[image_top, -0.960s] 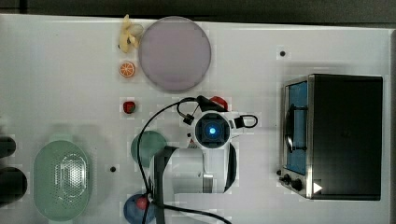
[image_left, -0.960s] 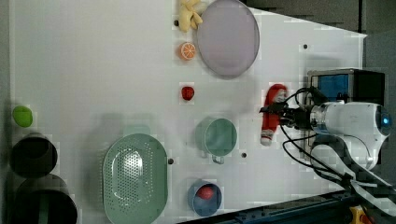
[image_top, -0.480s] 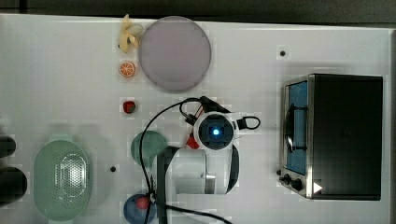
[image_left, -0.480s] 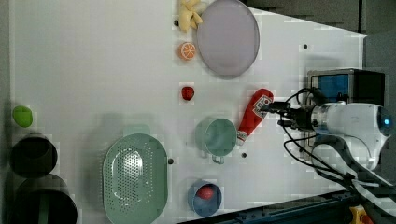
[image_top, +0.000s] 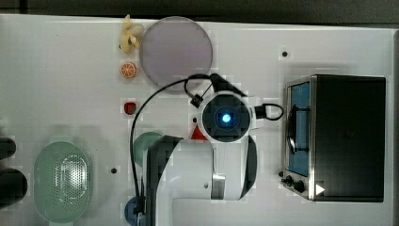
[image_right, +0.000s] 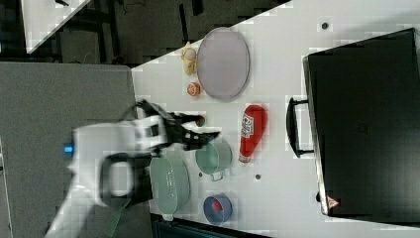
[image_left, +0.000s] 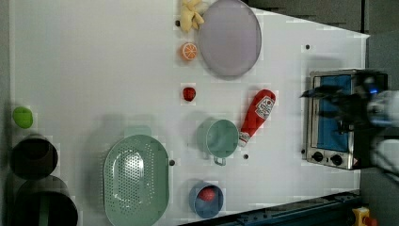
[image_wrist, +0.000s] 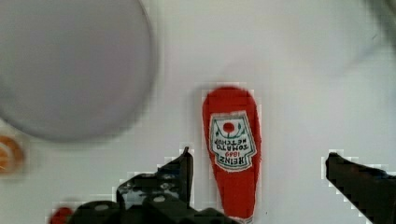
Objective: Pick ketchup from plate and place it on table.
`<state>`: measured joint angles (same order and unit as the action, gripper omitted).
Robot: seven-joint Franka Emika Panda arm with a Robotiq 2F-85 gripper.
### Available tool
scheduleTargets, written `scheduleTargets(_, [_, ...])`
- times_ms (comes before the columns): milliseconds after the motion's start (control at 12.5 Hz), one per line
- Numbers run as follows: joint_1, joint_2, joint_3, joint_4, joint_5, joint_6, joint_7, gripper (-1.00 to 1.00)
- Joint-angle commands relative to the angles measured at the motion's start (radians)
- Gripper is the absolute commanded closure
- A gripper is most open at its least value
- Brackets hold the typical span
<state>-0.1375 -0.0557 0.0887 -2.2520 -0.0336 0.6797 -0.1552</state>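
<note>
The slim red ketchup bottle with a white label (image_left: pixel 255 116) lies flat on the white bench (image_left: pixel 94 70), off the large pale grey-lilac round plate (image_left: pixel 229 37) and apart from it. In the left view the bottle sits below the plate, slanted, its pale cap end just beside the rim of a teal round cup with a small handle (image_left: pixel 217 138). In the right view the bottle (image_right: pixel 251 126) lies to the right of that cup (image_right: pixel 213 155), near the handle of a black and silver toaster oven (image_right: pixel 366 124).

The tool (image_wrist: pixel 259 175) hangs above the bottle with its two dark fingers (image_wrist: pixel 180 172) spread wide, one on each side of the bottle's lower body and cap end in the wrist view. Neither finger touches the bottle (image_wrist: pixel 232 154); white bench shows between them and it. The tool holds nothing.

In the top view the white arm covers most of the bottle, leaving a red corner (image_top: pixel 198 134) visible beside the wrist.

Around these on the bench are an orange slice (image_left: pixel 189 51), a pale yellow banana-like piece (image_left: pixel 190 14), a small round red fruit (image_left: pixel 188 93), a green oval perforated basket (image_left: pixel 135 179) and a small blue bowl holding a red thing (image_left: pixel 206 200).
</note>
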Motion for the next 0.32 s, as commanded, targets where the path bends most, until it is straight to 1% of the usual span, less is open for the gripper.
scheduleTargets(80, [0.008, -0.032, -0.005, 0.162, 0.010, -0.181, 0.155, -1.00])
scheduleTargets(320, [0.008, -0.033, -0.004, 0.311, 0.010, -0.357, 0.160, -1.00])
